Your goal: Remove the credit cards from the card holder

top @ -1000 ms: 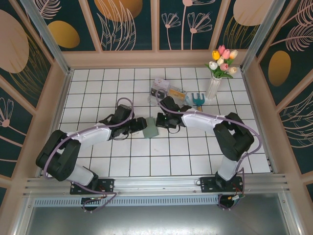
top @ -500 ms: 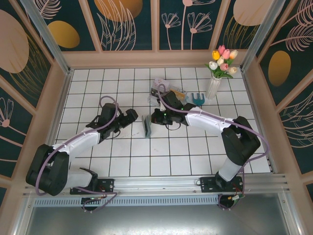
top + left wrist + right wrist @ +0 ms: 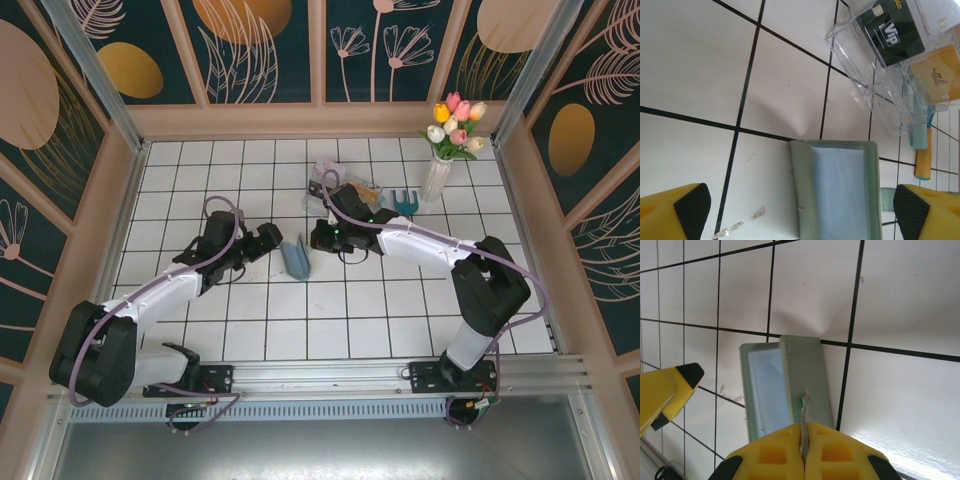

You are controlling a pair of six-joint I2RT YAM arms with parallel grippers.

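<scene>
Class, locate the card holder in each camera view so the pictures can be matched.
Top external: card holder mid-table, between left gripper and right gripper.
Left wrist: card holder bottom centre, below the clear tray.
Right wrist: card holder centre-left, edge pinched in the right gripper.
Shared landmark: the black-lined tiled table.

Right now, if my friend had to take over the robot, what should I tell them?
Left end effector: open, empty, its fingers on either side of the card holder.
Right end effector: shut on a thin edge of the card holder, which is partly open on the white tiles.
Cards: a black card and a tan card lie in the clear tray beyond the holder.
Done: those two cards are outside the holder.
Left: the window pocket looks empty, but other pockets are hidden. Check them before letting go.
</scene>
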